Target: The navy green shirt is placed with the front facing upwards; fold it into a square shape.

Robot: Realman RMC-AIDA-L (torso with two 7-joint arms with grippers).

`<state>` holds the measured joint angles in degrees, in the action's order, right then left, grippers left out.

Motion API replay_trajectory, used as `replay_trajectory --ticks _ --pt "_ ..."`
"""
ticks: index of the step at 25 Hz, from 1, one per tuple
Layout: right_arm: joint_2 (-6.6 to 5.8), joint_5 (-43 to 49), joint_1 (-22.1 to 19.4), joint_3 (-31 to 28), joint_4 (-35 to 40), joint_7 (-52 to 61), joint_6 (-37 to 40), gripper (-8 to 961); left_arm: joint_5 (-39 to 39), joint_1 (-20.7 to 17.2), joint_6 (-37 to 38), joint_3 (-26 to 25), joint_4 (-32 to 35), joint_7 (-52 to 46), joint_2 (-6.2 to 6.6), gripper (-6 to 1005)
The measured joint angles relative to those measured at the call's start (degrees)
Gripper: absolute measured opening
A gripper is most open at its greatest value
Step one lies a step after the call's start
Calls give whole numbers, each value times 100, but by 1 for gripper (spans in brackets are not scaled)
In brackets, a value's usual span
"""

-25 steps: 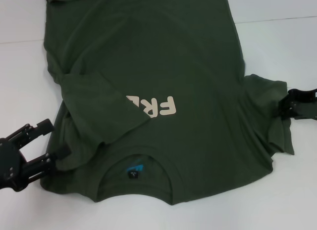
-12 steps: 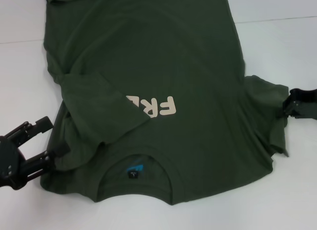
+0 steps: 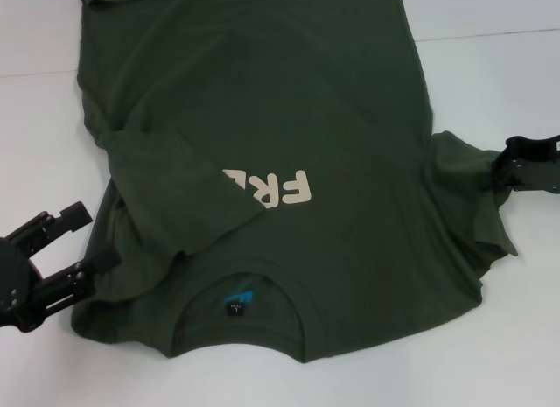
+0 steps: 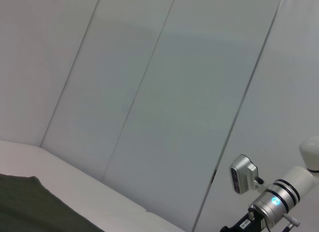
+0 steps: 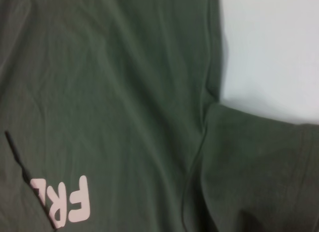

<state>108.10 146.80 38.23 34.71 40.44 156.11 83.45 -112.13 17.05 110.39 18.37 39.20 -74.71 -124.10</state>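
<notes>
The navy green shirt [image 3: 262,118] lies front up on the white table, collar [image 3: 241,289] nearest me. Its left sleeve [image 3: 175,188] is folded over the chest and covers part of the cream print [image 3: 280,190]. My left gripper [image 3: 87,239] is open beside the shirt's left shoulder edge, holding nothing. My right gripper [image 3: 500,169] is shut on the right sleeve [image 3: 464,197], which is bunched and lifted at its edge. The right wrist view shows the shirt body [image 5: 109,92], the print [image 5: 67,202] and the right sleeve [image 5: 259,162].
The white table [image 3: 490,83] shows on both sides of the shirt and in front of the collar. The left wrist view shows a pale panelled wall [image 4: 174,92], a corner of the shirt [image 4: 25,207] and the right arm's wrist [image 4: 276,199].
My right gripper has closed on the right sleeve and pulled it up and inward, bunching it. My left gripper has stayed beside the shirt's shoulder.
</notes>
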Motion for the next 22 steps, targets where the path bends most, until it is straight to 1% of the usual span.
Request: replay_trajectory --ticks 5,10,17,22 --pt "27 -86 110 26 -21 -9 0 11 25 0 0 0 0 0 0 841" --pt "97 -143 246 56 -24 -29 1 11 69 -18 0 0 14 0 -9 841" --pt "253 -143 426 71 -34 -58 -93 12 127 -45 -28 -20 24 0 -9 841" --pt "360 -143 498 80 -38 -70 -160 12 148 -54 -35 -178 18 0 -1 841"
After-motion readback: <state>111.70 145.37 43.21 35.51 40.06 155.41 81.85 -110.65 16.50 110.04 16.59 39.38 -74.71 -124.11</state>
